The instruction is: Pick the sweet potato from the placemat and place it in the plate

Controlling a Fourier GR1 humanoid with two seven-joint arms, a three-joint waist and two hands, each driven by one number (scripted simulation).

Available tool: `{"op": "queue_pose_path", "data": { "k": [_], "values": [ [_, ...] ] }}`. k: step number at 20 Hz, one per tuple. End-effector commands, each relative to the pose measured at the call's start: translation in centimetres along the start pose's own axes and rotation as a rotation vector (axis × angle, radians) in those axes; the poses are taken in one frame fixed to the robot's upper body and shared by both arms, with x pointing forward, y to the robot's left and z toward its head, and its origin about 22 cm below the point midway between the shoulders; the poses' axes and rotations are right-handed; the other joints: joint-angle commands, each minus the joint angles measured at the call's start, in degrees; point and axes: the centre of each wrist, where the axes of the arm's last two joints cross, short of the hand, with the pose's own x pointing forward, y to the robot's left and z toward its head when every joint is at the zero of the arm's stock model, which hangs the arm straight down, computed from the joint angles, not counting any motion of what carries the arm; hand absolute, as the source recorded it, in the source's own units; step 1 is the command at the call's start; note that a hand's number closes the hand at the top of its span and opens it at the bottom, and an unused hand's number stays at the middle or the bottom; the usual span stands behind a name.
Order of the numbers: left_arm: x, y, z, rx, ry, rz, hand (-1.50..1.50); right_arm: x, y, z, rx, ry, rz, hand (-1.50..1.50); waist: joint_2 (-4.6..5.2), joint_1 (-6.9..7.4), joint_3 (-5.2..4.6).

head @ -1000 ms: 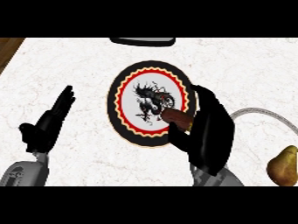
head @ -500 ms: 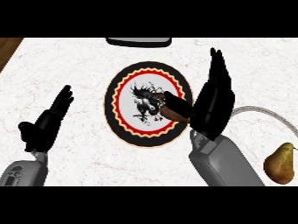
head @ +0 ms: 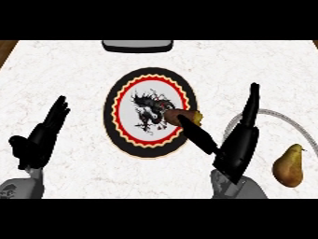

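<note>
The sweet potato (head: pixel 183 115), brown and stubby, lies on the right part of the round placemat (head: pixel 130 140), which has a black rim, a red ring and a dark drawing in its white middle. My right hand (head: pixel 237 144) stands just right of it, open, fingers straight and pointing away from me. Its thumb reaches left and touches the sweet potato's near end. The plate (head: pixel 311 139) shows as a pale grey-rimmed ring at the right, partly hidden behind that hand. My left hand (head: pixel 41 137) rests open at the lower left, fingers up.
A yellow-brown pear (head: pixel 288 165) sits inside the plate's ring, at its right side. A dark grey object (head: pixel 137 45) lies at the counter's back edge. Brown wood shows beyond the counter at both upper corners.
My right hand was curled over the sweet potato, then straightened its fingers and shifted right. The sweet potato now shows uncovered on the placemat. The left hand has not moved.
</note>
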Motion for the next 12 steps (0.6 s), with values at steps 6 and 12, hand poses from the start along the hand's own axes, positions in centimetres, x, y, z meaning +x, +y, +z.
{"op": "queue_pose_path", "data": {
  "k": [6, 12],
  "values": [
    [-0.6, 0.2, 0.9, 0.002, 0.003, 0.009, 0.0, -3.8, -7.8, 5.2, 0.077, 0.03, -0.082, -1.5, -0.18, -0.99, -0.06],
    [-0.7, 0.7, 0.5, 0.017, -0.001, -0.001, 0.0, -7.9, -9.4, 5.4, 0.08, 0.007, -0.025, -1.5, -0.08, -0.77, -0.05]
  ]
}}
